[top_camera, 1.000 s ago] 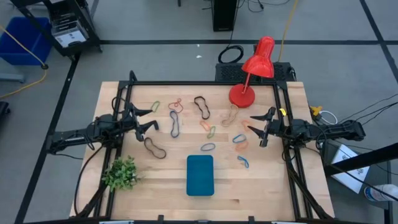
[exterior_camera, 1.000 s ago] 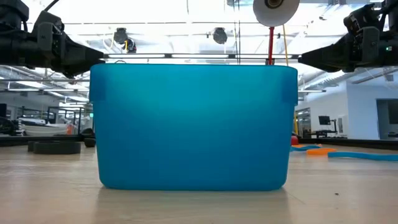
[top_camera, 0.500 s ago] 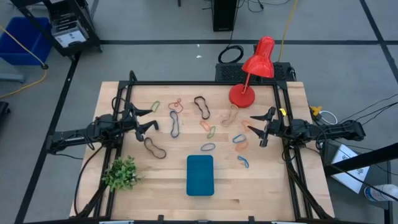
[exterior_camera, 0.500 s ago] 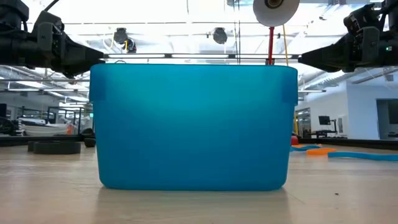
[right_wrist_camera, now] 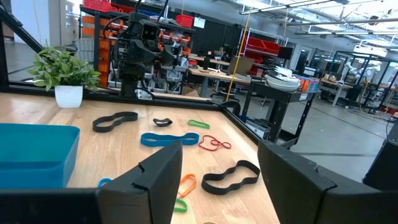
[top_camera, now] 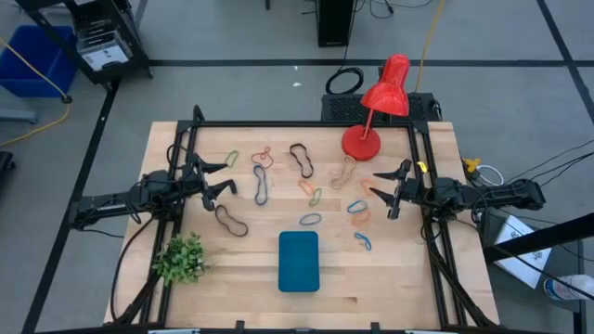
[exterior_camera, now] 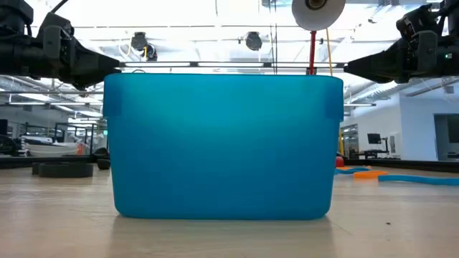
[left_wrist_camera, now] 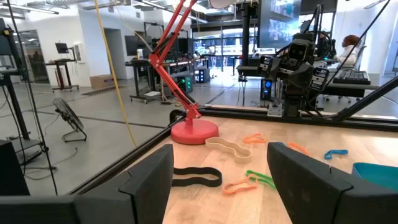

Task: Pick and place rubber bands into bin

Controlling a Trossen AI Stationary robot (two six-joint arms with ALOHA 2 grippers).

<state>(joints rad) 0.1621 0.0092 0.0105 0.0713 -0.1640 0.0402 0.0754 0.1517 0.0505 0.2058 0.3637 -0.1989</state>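
Note:
The teal bin sits near the table's front edge, at its middle; it fills the low view. Several rubber bands lie flat on the wood behind it: black ones, a dark blue one, a red one, a tan one, blue ones and an orange one. My left gripper hovers open at the table's left side, pointing level toward the bands. My right gripper hovers open at the right side, facing it, with bands lying beyond its fingers.
A red desk lamp stands on its round base at the far right of the table. A small potted plant stands at the near left. A black frame runs along the far edge and both sides.

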